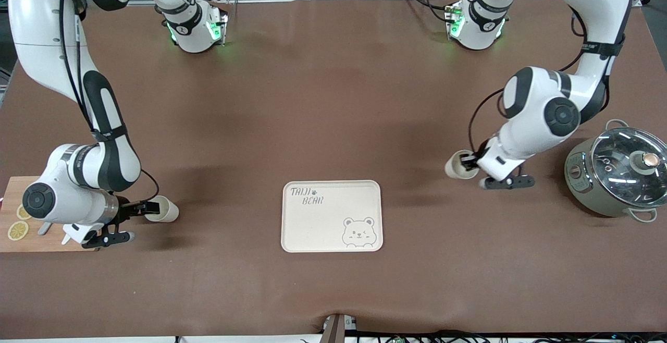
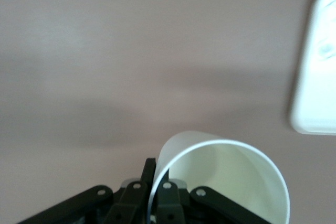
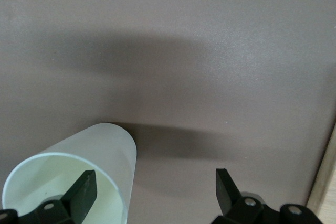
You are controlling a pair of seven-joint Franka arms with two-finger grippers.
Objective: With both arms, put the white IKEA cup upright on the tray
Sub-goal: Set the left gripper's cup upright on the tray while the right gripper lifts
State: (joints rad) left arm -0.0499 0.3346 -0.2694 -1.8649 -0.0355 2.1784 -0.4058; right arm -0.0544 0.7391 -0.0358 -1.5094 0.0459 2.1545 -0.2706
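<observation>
One white cup is on the brown table and another is held above it. My left gripper (image 1: 470, 164) is shut on the rim of one cup (image 1: 458, 166), toward the left arm's end of the table. In the left wrist view the fingers (image 2: 148, 167) pinch that cup's wall (image 2: 226, 182). My right gripper (image 1: 141, 208) is open at the other cup (image 1: 164, 210). In the right wrist view (image 3: 155, 184) one finger (image 3: 86, 187) is inside the cup's mouth (image 3: 100, 150) and the other stands well apart. The cream tray (image 1: 323, 228) lies between the two cups, nearer to the front camera, and shows in the left wrist view (image 2: 317, 77).
A grey pot with a glass lid (image 1: 617, 173) stands at the left arm's end of the table. A wooden cutting board (image 1: 31, 241) with lemon slices (image 1: 18, 230) lies at the right arm's end, partly under the right arm.
</observation>
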